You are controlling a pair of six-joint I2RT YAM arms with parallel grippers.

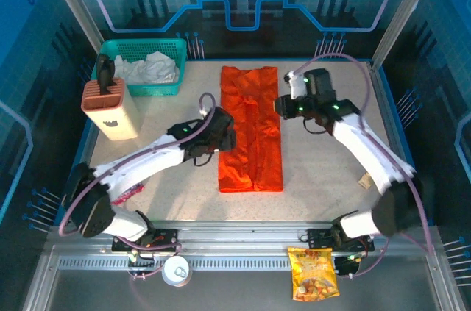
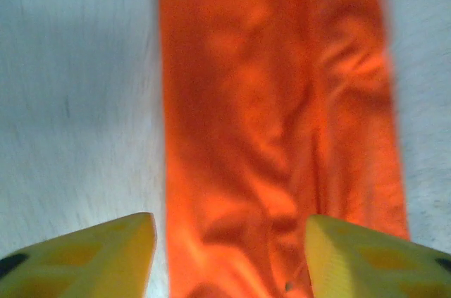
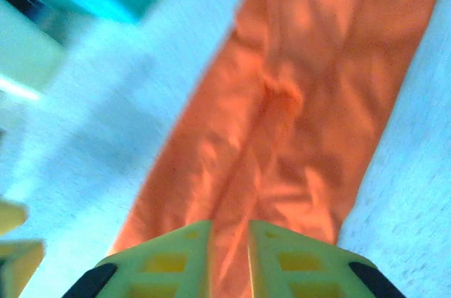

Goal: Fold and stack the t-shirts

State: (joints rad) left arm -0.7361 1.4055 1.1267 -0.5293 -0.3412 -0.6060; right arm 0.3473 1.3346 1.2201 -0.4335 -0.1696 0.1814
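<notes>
T-shirt (image 1: 252,131) is laid flat in the middle of the table (image 1: 324,171), folded lengthwise into one long narrow strip, with the long axis running away from the arm bases. Cloth is plain bright orange, thin and soft. Long edges are fairly straight, and the near end is slightly wider than the far end. A ridge is seen down the middle where the folded sides meet, with soft creases throughout.

Left gripper (image 2: 230,222) is held over the strip's left edge, about mid-length, fingers spread wide and released. Right gripper (image 3: 229,226) is placed at the right edge, nearer the far end. Its fingers are parted by a thin gap only, with no cloth pinched.

Teal basket (image 1: 169,50) holding white cloth (image 1: 147,68) is set far left, well apart from the shirt.
</notes>
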